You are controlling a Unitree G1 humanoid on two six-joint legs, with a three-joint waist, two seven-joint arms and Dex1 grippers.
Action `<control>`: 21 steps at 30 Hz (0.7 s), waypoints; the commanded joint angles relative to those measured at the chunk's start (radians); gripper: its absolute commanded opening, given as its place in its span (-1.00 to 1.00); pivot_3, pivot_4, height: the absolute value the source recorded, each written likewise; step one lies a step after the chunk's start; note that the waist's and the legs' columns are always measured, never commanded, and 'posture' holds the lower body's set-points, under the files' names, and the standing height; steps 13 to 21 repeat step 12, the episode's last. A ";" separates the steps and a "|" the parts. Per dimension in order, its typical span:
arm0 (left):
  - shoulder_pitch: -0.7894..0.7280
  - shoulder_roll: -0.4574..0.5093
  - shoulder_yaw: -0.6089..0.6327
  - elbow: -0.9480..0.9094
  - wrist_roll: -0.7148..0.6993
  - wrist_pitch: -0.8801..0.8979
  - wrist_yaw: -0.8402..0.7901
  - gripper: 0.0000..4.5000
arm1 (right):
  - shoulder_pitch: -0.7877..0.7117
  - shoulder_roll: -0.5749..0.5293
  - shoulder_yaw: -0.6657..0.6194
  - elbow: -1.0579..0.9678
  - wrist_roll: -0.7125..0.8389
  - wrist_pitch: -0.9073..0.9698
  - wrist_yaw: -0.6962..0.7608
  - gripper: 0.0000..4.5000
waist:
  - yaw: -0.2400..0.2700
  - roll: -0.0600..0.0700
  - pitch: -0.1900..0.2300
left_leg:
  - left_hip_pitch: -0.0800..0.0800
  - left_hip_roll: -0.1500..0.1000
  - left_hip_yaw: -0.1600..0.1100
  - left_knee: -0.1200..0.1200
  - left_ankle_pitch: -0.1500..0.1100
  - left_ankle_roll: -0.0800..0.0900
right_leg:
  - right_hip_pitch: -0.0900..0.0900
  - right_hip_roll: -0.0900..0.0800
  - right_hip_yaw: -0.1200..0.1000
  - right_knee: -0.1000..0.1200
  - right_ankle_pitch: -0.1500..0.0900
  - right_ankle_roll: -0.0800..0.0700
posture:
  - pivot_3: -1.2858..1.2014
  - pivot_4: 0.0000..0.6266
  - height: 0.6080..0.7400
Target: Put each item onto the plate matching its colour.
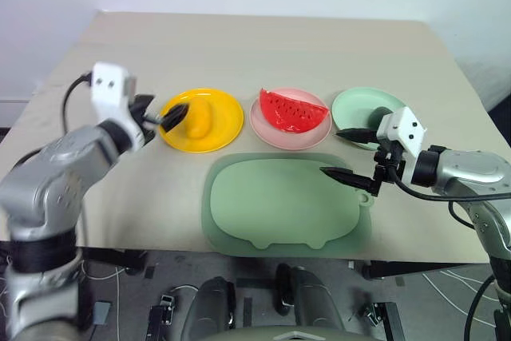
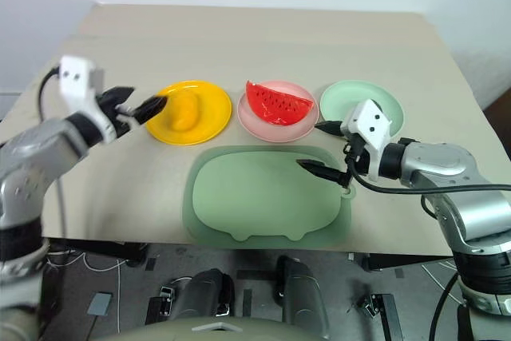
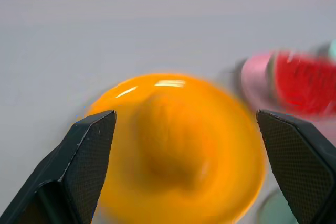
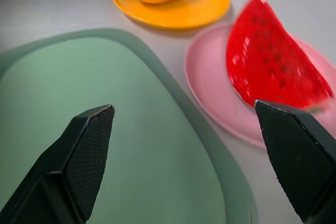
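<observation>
Already you have 2 of 3 visibly done in the left eye view: oblong yellow toy mango (image 1: 198,120) on the round yellow plastic plate (image 1: 226,128), red toy watermelon wedge (image 1: 293,110) on the round pink plastic plate (image 1: 270,135). The round mint green plastic plate (image 1: 354,106) at 3 o'clock is half hidden, its avocado unconfirmed. Left wrist view: left gripper (image 3: 194,145) wide open and empty, mango between its jaws. Right wrist view: right gripper (image 4: 189,145) wide open and empty, watermelon at 1 o'clock.

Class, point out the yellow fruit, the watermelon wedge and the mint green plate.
yellow fruit (image 1: 198,120), left eye view, its middle.
watermelon wedge (image 1: 293,110), left eye view, red seeded face.
mint green plate (image 2: 351,99), right eye view, bare inner surface.
</observation>
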 commanded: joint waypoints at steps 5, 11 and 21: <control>0.274 0.028 0.139 -0.098 0.024 -0.152 -0.189 0.98 | 0.078 -0.066 -0.137 0.102 0.041 -0.009 0.093 1.00 | 0.027 0.000 0.000 | -0.002 0.000 -0.002 0.003 -0.003 0.005 | 0.001 -0.002 -0.001 -0.002 -0.004 -0.001 | 0.03 -0.52 1.00; 0.378 0.008 0.112 -0.130 0.073 -0.205 -0.211 0.98 | 0.050 -0.064 -0.113 0.144 0.024 -0.015 0.099 1.00 | 0.026 0.000 0.001 | -0.002 0.001 0.000 0.002 -0.004 0.006 | 0.000 -0.001 -0.001 -0.002 -0.004 -0.001 | 0.03 -0.52 1.00; 0.381 -0.002 0.108 -0.145 0.061 -0.201 -0.208 0.98 | 0.043 -0.061 -0.106 0.144 0.023 -0.016 0.097 1.00 | 0.026 0.000 0.001 | -0.002 0.001 0.000 0.002 -0.004 0.006 | -0.001 -0.001 -0.001 -0.002 -0.004 -0.001 | 0.03 -0.52 1.00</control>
